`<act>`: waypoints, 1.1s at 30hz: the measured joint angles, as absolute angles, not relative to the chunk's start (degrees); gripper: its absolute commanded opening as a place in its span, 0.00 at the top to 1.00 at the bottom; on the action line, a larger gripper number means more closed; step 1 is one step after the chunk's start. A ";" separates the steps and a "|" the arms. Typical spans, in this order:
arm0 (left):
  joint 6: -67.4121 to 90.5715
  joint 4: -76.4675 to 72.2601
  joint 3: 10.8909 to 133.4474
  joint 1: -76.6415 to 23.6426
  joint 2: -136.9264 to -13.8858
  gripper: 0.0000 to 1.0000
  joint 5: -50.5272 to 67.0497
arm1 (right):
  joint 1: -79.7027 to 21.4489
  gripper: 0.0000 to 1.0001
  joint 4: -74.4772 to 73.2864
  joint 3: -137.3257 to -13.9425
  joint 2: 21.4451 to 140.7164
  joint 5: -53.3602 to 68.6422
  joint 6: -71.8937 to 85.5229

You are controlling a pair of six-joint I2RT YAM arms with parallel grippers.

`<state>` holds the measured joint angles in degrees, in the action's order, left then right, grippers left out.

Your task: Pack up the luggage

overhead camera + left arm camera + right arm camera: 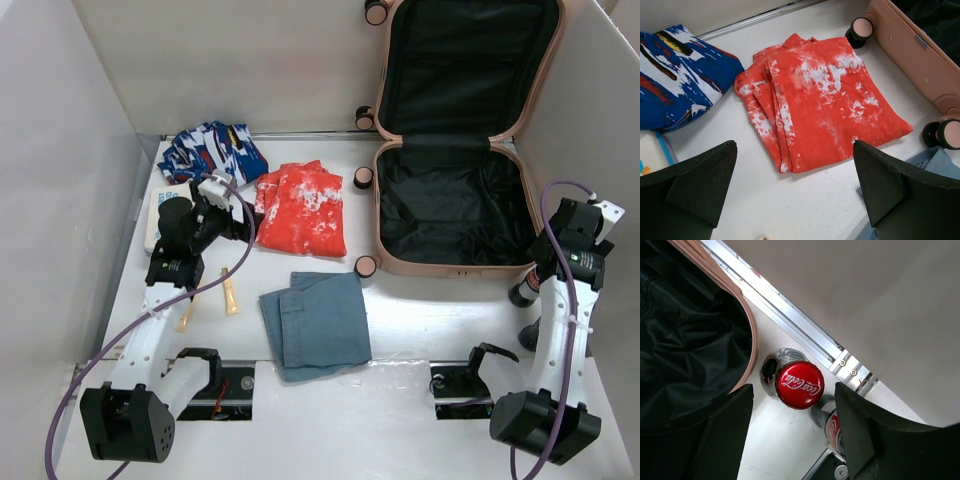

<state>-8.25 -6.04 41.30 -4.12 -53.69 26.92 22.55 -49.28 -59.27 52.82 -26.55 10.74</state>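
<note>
The peach-pink luggage (pixel 392 258) lies open at the back right, black lining showing, its lid leaning on the back wall. A folded red-and-white cloth (pixel 300 208) lies left of it. My left gripper (pixel 240 222) is open and empty just left of that cloth. In the left wrist view the cloth (pixel 825 105) lies ahead of the gripper (pixel 795 185), beyond both fingers. My right gripper (pixel 548 258) is open at the luggage's right side. In the right wrist view it (pixel 795 435) hovers over a red-capped cola bottle (pixel 800 384) standing beside the luggage rim (pixel 752 340).
A blue patterned cloth (pixel 212 150) lies at the back left, and folded denim (pixel 318 322) lies near the front centre. Two small orange-cream items (pixel 230 290) and a white packet (pixel 158 222) lie near the left arm. A second cola container (pixel 832 427) stands by the bottle. White walls enclose the table.
</note>
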 measured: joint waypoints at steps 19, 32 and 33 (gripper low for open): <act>-8.25 -5.23 41.30 -4.12 -53.69 0.00 26.76 | 22.55 0.52 -40.80 -54.41 51.31 -26.52 7.14; -8.25 -4.75 41.32 -4.12 -53.69 0.00 26.35 | 22.81 1.00 -40.27 -52.90 47.75 -23.22 4.86; -8.23 -4.73 41.32 -4.12 -53.69 0.00 26.33 | 22.81 1.00 -41.23 -53.21 47.33 -22.35 4.27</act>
<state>-8.23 -4.73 41.32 -4.12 -53.69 26.33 22.81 -41.23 -53.21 47.33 -22.35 4.27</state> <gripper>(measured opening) 0.997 0.394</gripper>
